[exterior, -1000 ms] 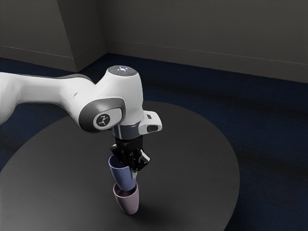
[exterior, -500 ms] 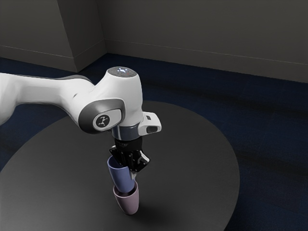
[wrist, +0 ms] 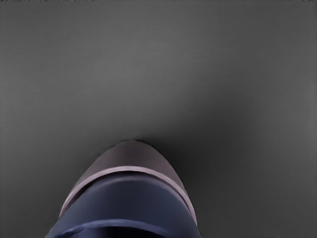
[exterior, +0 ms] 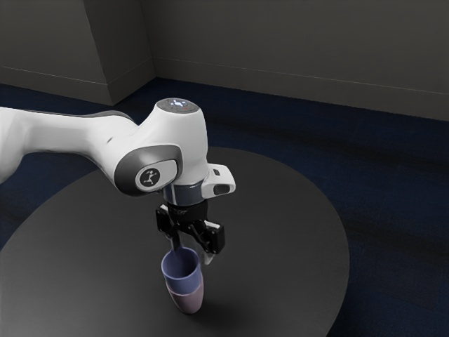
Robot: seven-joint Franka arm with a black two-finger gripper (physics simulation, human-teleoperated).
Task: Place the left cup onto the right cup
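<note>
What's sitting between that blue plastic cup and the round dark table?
A mauve tapered cup: the blue cup nests in it, and it stands on the table. The exterior view shows this.

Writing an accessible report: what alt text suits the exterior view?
A blue cup sits nested in a mauve cup on a round dark table, with the open jaws of the white robot arm at its rim.
</note>
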